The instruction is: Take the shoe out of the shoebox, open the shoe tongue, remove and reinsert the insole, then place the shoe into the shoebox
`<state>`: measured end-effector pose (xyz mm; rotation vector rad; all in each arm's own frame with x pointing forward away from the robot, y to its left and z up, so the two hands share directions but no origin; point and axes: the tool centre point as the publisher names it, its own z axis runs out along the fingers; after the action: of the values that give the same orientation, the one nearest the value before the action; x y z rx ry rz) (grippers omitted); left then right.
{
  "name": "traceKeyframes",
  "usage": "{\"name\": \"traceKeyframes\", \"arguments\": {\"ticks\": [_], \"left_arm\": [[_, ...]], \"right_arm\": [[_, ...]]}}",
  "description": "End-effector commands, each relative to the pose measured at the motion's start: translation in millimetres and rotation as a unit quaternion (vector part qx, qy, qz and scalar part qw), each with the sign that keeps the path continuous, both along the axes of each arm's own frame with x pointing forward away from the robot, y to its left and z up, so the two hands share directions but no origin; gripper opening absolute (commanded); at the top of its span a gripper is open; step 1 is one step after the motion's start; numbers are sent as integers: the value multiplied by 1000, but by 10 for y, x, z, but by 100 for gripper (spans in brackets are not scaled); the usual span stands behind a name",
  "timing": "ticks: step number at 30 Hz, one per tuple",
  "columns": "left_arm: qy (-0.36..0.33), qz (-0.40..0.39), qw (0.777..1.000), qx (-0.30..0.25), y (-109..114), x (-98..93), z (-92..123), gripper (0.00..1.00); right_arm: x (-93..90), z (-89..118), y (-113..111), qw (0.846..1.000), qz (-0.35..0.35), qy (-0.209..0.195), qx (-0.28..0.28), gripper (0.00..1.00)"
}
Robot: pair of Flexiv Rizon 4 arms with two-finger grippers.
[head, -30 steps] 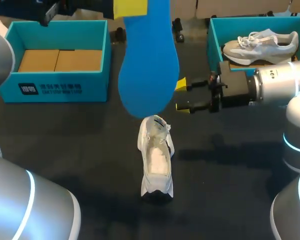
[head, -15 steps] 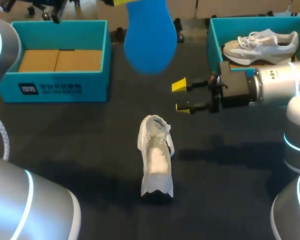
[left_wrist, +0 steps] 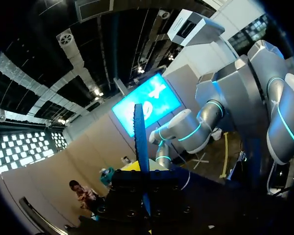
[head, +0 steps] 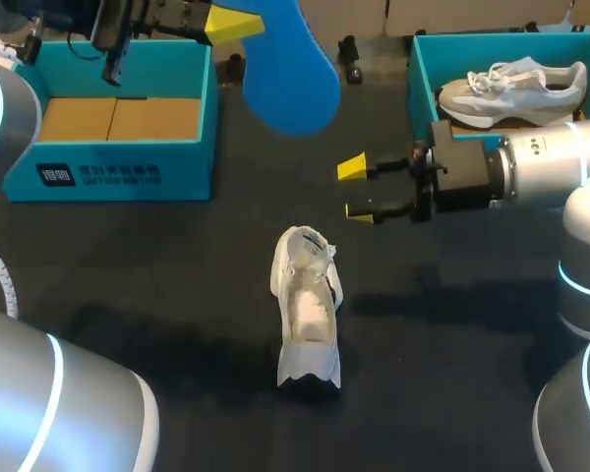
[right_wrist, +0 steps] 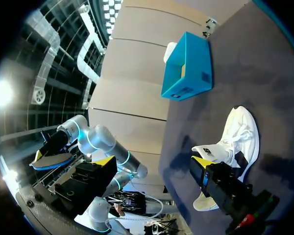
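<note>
White shoe (head: 307, 313) lies mid-table, tongue open, apart from both grippers. Beyond it, the right gripper (head: 356, 189) hovers spread, holding nothing. Farther, the left gripper (head: 238, 25) pinches the blue insole (head: 290, 69), now lifted back from over the shoe: removal done, reinsertion next. Two shoeboxes (head: 108, 167) flank the rear; only the right gripper nears the return path.

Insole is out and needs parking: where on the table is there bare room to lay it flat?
The table is bare between the left shoebox and the white shoe, and again right of the shoe, nearer the robot than the right gripper. It is crowded around that open gripper and the right shoebox.
</note>
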<state>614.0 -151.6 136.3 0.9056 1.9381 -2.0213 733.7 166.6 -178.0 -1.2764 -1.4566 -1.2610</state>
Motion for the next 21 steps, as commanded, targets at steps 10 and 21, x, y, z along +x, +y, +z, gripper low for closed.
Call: {"name": "traceKeyframes", "arguments": {"ticks": [10, 21], "left_arm": [[-225, -1, 973, -60, 75, 327, -609, 0], [-391, 39, 919, -12, -28, 423, -934, 0]], "right_arm": [[1, -5, 17, 1000, -1, 0, 0, 100], [1, -5, 17, 1000, -1, 0, 0, 100]]}}
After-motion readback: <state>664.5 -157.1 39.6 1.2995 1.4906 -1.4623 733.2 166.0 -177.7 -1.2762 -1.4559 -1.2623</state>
